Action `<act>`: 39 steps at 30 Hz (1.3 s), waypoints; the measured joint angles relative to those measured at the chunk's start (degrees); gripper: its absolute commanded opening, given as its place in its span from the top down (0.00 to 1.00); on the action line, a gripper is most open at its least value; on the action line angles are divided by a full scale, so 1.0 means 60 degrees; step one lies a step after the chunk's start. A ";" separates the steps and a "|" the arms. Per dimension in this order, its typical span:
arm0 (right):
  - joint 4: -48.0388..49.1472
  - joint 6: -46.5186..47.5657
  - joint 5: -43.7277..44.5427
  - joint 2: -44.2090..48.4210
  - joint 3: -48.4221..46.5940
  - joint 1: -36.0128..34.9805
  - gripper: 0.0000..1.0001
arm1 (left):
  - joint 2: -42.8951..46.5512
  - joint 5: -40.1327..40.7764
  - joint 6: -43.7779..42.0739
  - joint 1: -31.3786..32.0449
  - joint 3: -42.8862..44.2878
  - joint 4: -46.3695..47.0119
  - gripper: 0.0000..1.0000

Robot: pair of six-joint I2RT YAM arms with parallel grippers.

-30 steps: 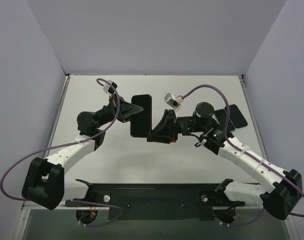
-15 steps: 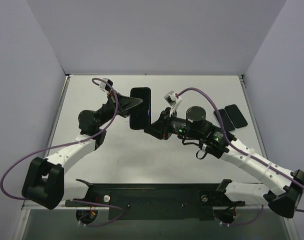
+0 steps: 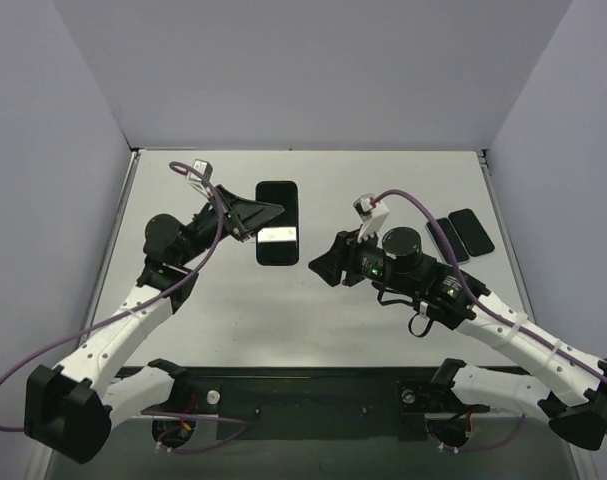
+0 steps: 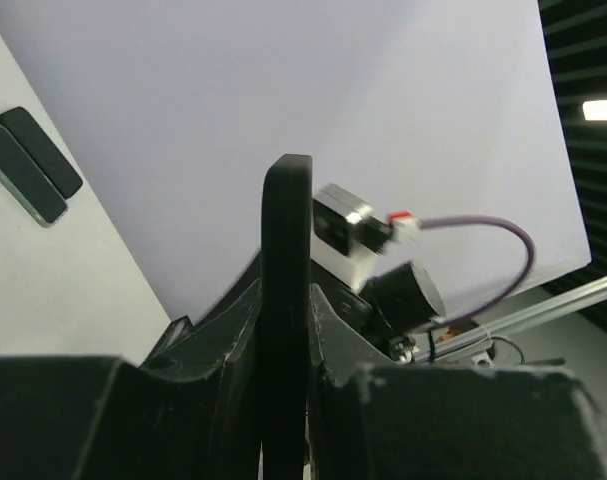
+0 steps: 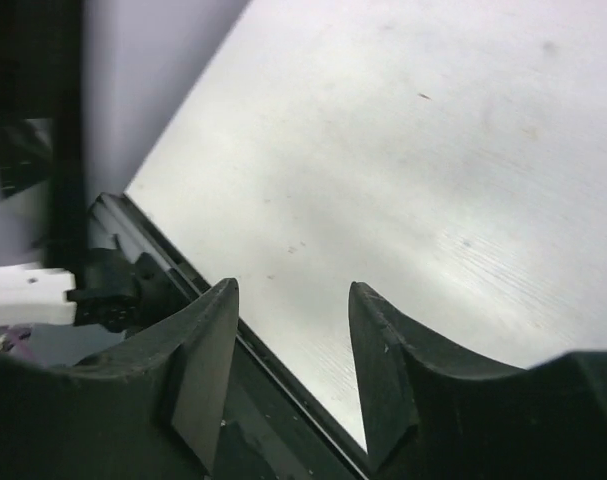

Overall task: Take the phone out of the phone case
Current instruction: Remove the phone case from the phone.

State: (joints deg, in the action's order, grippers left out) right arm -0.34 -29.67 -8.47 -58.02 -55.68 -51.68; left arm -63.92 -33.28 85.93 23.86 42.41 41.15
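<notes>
Above the tabletop (image 3: pixel 223 310), I see my left gripper (image 3: pixel 253 215) clamped on the phone (image 3: pixel 277 222), held flat, right gripper (image 3: pixel 326 270) nearby, apart, jaws parted, empty, two dark slabs (image 3: pixel 460 235) far right.

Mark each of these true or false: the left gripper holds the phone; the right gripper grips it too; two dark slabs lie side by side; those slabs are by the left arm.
1. The left gripper is shut on the phone. True.
2. The right gripper grips it too. False: it is open, empty and apart from the phone.
3. Two dark slabs lie side by side on the table. True.
4. Those slabs are by the left arm. False: they lie on the right side.
</notes>
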 measured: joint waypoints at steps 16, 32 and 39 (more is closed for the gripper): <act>0.1927 -0.3719 -0.1912 0.1082 0.0834 0.0419 0.81 | 0.1563 0.0470 -0.1942 -0.0011 0.0608 -0.2557 1.00; 0.3555 -0.5053 -0.2565 0.0146 0.0834 0.0412 0.82 | 0.1239 0.0729 -0.1300 -0.0055 0.0488 -0.2080 1.00; 0.3763 -0.5053 -0.2546 -0.0055 0.0834 0.0415 0.79 | 0.1209 0.0729 -0.0991 -0.0142 0.0331 -0.1512 1.00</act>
State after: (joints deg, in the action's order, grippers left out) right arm 22.24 -59.99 -23.75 -58.35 -50.68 -49.19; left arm -56.66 -28.91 79.99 23.00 44.40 32.08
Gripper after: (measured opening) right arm 0.193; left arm 0.250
